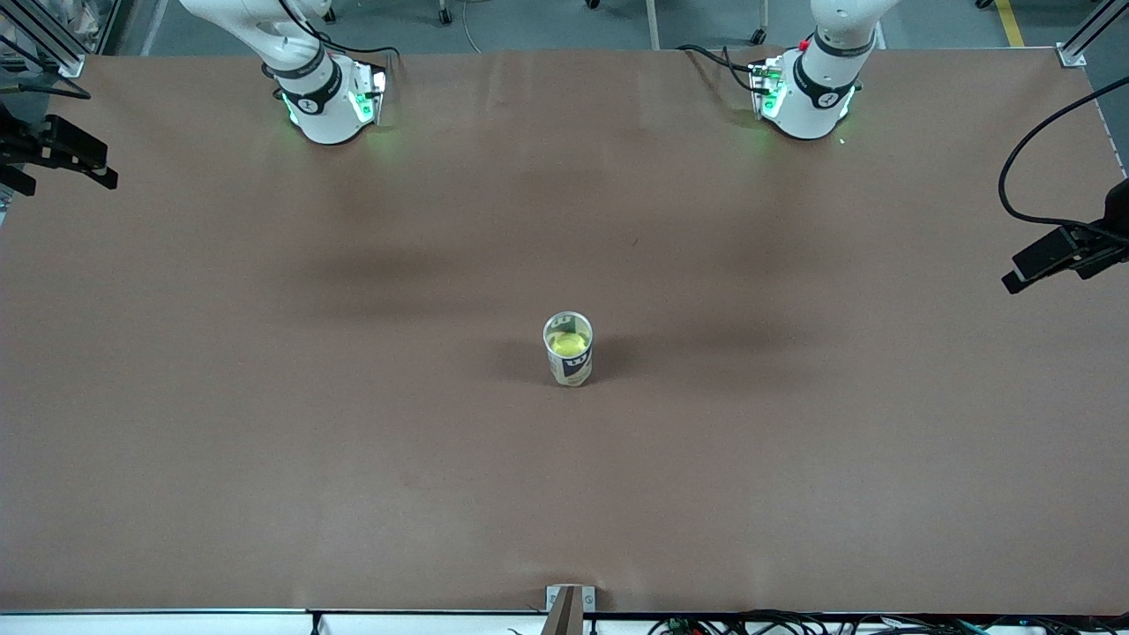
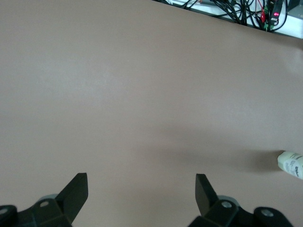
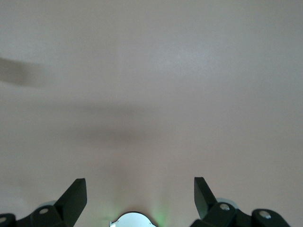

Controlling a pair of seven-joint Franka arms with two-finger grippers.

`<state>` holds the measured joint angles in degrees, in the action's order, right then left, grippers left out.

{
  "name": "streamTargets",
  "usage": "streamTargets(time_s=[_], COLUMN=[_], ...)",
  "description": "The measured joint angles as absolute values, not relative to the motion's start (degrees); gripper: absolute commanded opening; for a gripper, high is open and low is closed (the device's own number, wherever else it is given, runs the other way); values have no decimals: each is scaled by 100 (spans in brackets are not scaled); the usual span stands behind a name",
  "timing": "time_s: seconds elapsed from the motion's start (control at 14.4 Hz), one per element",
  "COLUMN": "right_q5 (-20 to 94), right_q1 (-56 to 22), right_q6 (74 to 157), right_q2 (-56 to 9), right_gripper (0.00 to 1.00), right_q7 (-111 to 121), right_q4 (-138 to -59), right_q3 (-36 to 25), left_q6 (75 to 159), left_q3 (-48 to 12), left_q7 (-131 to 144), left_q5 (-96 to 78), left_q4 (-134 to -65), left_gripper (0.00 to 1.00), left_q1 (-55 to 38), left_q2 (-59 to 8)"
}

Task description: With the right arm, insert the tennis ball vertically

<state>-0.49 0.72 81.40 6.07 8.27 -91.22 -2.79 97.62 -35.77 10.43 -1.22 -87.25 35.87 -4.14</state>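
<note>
Where fuzzy ball (image 1: 567, 342) fills cylindrical can (image 1: 569, 362).

You've got a broad brown tabletop (image 1: 265, 459) filling nearly the whole front view, matte and evenly lit, with soft dark shadows smeared across its middle. Along its top edge you see grey floor (image 1: 547, 22) and aluminium frame posts (image 1: 1080, 40) at the corners. Black grippers (image 1: 1063, 251) jut in from both ends, and a tangle of cables (image 1: 794, 624) lines the edge nearest the front camera.
</note>
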Motion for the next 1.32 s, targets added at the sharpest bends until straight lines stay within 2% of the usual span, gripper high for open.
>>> streamTargets(time_s=[0.83,1.04,1.32], right_q5=[-43,-43,-43], right_q1=[73,73,73], right_q6=[8144,8144,8143], right_q2=[608,608,608], right_gripper=[100,100,100], right_q7=[827,827,828], right_q4=[-9121,-9122,-9121], right_q3=[-290,-290,-292], left_q6=[9750,9750,9657], left_q3=[-3518,-3105,-2106], left_q7=[916,916,915], left_q5=[-122,-122,-122], left_q4=[-8698,-8688,-8591], left_gripper=[100,100,100], left_q1=[3549,3119,2109], left_q2=[-414,-414,-415])
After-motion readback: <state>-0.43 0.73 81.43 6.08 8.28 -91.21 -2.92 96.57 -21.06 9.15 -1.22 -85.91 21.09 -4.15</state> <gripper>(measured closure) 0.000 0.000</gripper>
